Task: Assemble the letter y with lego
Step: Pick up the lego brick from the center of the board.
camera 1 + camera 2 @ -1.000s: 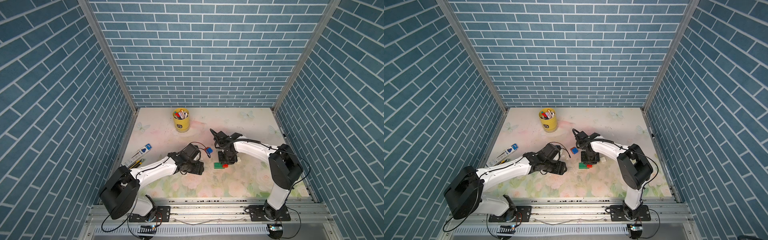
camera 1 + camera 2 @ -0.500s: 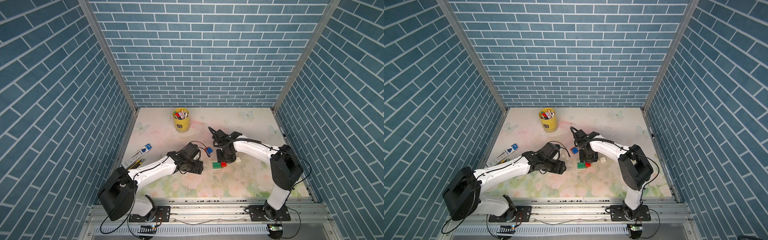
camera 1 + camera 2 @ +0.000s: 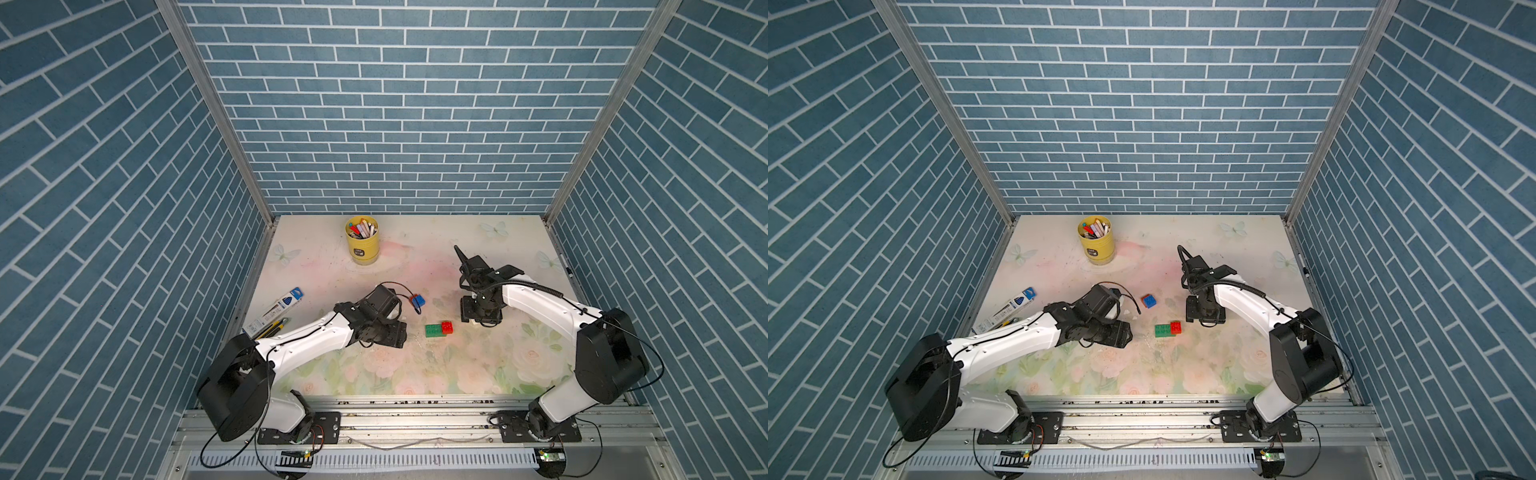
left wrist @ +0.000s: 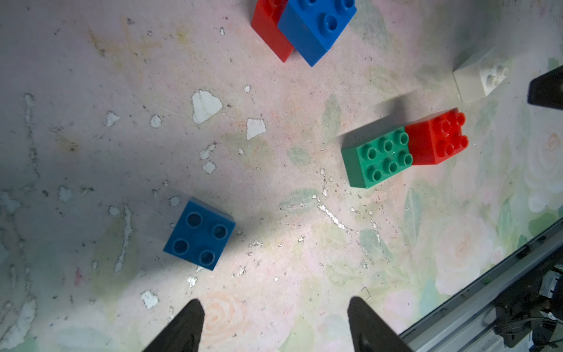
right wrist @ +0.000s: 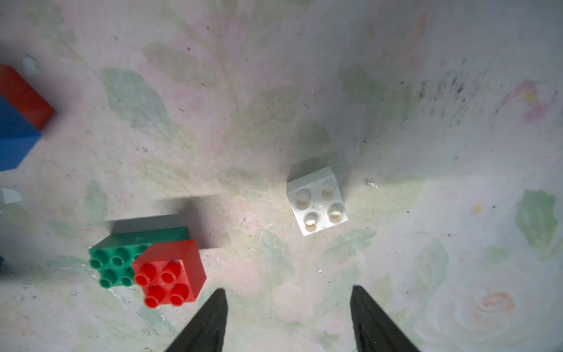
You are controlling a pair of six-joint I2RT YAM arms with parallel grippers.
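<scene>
– Green bar with a red brick pressed onto one end, mid-table and a little toward the front edge. Is that the whole build so far?
– So it appears. The white brick lies loose near that red end, not touching it. The right gripper hovers just short of it, jaws apart, holding nothing.
– And the left gripper?
– Spread and empty too, over a lone blue brick. A blue-and-red pair waits nearer the table's rear edge.
– Next move?
– Likely the white tip. The jaws square to its sides, close and lift. Its underside then has to meet the free green studs and press home without skating the bar.
</scene>
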